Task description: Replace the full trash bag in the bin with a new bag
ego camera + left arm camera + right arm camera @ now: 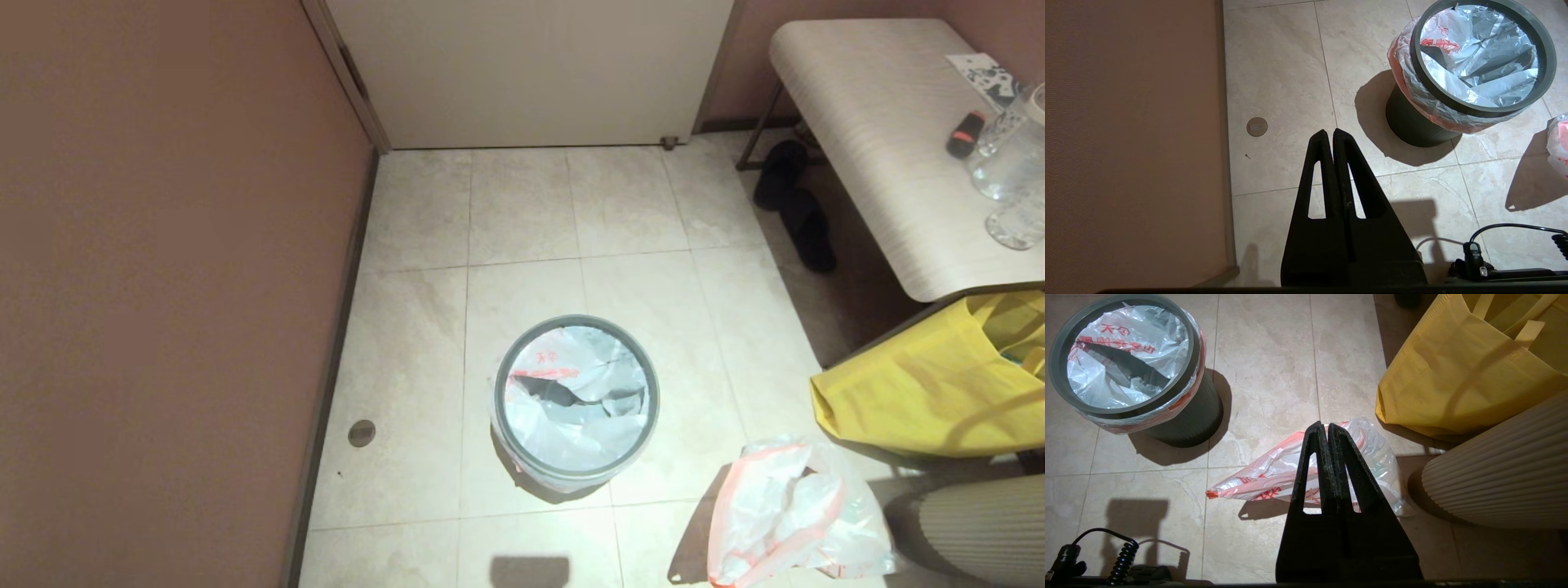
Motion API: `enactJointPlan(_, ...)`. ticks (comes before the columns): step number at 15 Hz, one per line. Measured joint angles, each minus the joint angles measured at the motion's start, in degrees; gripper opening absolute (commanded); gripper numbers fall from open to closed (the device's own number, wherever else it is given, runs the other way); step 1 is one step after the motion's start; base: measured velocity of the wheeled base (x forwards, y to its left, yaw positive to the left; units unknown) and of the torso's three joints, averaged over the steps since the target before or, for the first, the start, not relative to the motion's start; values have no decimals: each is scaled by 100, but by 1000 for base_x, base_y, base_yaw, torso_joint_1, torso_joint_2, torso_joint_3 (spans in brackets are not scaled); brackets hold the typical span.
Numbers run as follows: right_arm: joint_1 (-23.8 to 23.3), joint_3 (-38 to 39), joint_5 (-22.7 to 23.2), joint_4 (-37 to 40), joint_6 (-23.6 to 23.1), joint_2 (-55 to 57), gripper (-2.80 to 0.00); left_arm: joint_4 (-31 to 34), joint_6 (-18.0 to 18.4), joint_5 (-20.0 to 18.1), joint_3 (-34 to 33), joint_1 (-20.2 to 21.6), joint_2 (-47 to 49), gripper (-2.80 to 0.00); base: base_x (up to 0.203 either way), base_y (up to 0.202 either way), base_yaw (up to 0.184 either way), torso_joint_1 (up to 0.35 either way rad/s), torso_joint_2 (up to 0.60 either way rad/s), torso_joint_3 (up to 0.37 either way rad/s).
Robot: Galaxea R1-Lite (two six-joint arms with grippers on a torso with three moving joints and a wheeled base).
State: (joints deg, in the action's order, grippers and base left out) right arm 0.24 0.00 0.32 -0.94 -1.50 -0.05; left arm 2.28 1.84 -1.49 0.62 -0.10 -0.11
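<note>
The bin [500, 408] stands on the tiled floor, small, round and dark, with a grey hoop rim [575, 320] on top. The new bag [571, 408], thin white plastic with red print, lines it, its pink hem folded out under the hoop [1549, 61]. The full trash bag [784, 514] lies lumpy on the floor to the bin's right. My left gripper [1329, 131] hangs shut and empty over bare tiles left of the bin [1412, 122]. My right gripper [1323, 424] hangs shut and empty above the full trash bag [1274, 469]. Neither gripper shows in the head view.
A yellow cloth tote [922, 392] sits right of the full bag, under a pale table [882, 122] that carries glassware. Beside it is a ribbed white object [980, 523]. Black slippers [796, 204] lie beneath the table. A brown wall [163, 286] runs along the left and a white door [531, 65] at the back.
</note>
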Motion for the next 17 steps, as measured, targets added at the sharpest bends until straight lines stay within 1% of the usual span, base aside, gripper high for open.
enactJointPlan(17, 0, 0, 1, 0, -3, 5, -280, 0, 0, 1, 0, 0, 9, -280, 0, 0, 0, 0, 0, 0)
